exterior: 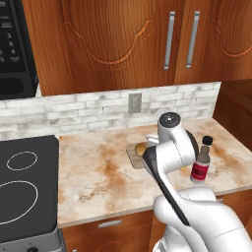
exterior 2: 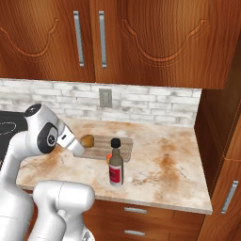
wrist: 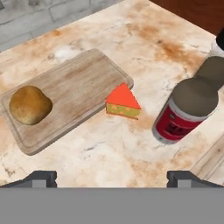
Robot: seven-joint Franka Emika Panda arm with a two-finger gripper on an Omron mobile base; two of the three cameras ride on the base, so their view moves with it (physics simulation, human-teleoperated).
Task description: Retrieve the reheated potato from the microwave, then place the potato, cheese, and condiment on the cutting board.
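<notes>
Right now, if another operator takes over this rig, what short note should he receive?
Tool: open, empty, above the counter.
Potato: already on the cutting board, at one end.
Cheese: on the counter, right at the board's edge, not on it.
Condiment: upright on the counter, beside the cheese.
Done: potato placed.
Left: put cheese, then condiment, on the board.
</notes>
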